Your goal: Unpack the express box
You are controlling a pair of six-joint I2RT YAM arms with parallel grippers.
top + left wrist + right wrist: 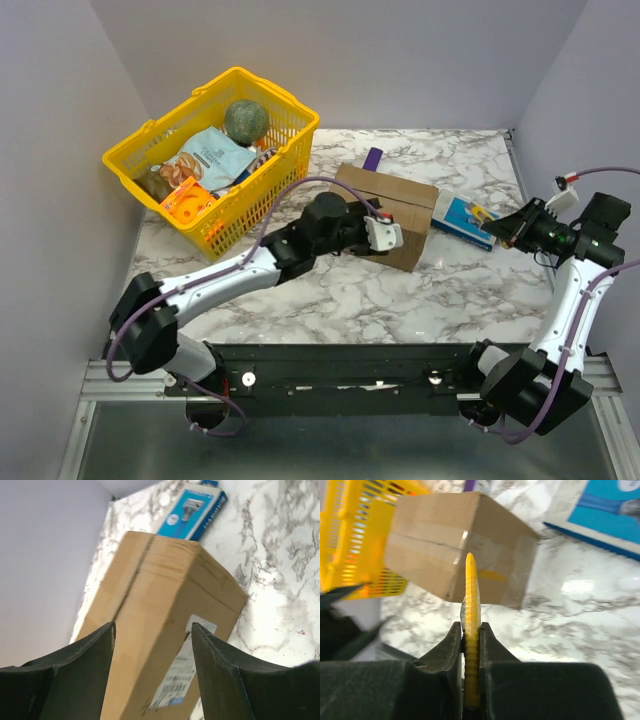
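We take this for a robotics lab's test cell. Plain pale panels [60, 150] wall in a marble-patterned table [400, 300] on three sides. The left arm [230, 272] and the right arm [568, 300] are bolted to a black plate [340, 362] on an aluminium rail [100, 382] at the near edge, with purple cables [300, 184] looping along them. A yellow basket [255, 190] of groceries and the express box [405, 200] sit like staged props.

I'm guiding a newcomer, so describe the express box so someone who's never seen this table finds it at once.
Find the yellow basket in the far left corner of the marble table; the express box lies just right of it, mid-table, with a flat blue box on its other side. It is the only plain brown cardboard carton, with a taped seam and a white label.
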